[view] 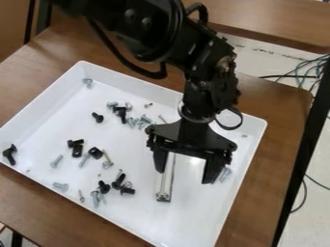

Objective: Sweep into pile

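Observation:
The black gripper [185, 170] hangs over the right half of the white tray [132, 214], its two fingers spread wide apart and open. A silver metal bar [165, 181] lies on the tray floor beside the left finger, its upper part running behind the gripper. Loose screws are scattered about: a mixed group [122, 113] at upper middle, black pieces [77, 148] left of centre, and more black and silver screws [119, 183] toward the front. A silver screw [225, 174] lies just right of the right finger.
A black screw rests in the tray's left corner, and a silver one [88, 82] near its back corner. The raised tray walls surround the parts. A brown wooden table [279, 140] supports the tray, with cables [303, 72] on the floor at right.

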Tool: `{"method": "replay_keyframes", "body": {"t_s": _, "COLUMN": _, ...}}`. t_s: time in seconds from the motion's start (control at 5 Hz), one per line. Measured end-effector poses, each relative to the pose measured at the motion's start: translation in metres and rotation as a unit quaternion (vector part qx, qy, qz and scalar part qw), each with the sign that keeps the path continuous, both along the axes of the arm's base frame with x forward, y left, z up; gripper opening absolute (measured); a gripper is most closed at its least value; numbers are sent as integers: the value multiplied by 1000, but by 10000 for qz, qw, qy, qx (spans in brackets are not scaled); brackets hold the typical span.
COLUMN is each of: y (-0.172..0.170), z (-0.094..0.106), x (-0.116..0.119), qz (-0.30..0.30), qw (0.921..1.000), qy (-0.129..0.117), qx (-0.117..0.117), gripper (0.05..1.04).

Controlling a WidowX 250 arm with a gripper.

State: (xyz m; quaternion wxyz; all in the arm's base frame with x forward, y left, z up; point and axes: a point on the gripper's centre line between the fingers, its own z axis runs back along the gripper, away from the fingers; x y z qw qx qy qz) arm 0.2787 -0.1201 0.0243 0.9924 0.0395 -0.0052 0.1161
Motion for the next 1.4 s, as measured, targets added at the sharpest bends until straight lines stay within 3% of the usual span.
{"method": "replay_keyframes", "body": {"t_s": 0.2, "y": 2, "z": -8, "x": -4, "qz": 16, "qw": 9999, "qy": 137, "qx": 67, "gripper": 999}}
{"method": "replay_keyframes", "body": {"t_s": 0.6, "y": 25, "z": -8, "x": -10, "qz": 716, "qw": 9958, "qy": 436, "qx": 378, "gripper": 999}}
{"method": "replay_keyframes", "body": {"t_s": 0.8, "y": 45, "z": -11, "x": -8, "qz": 960, "qw": 9936, "qy": 512, "qx": 310, "gripper": 999}}
{"method": "replay_keyframes", "body": {"t_s": 1.0, "y": 56, "z": -11, "x": -2, "qz": 1065, "qw": 9932, "qy": 425, "qx": 217, "gripper": 999}}
{"method": "replay_keyframes", "body": {"t_s": 1.2, "y": 66, "z": -13, "x": 10, "qz": 1297, "qw": 9913, "qy": 223, "qx": -63, "gripper": 999}}
{"method": "replay_keyframes", "body": {"t_s": 1.4, "y": 66, "z": -26, "x": 16, "qz": 1412, "qw": 9895, "qy": 198, "qx": -224, "gripper": 999}}
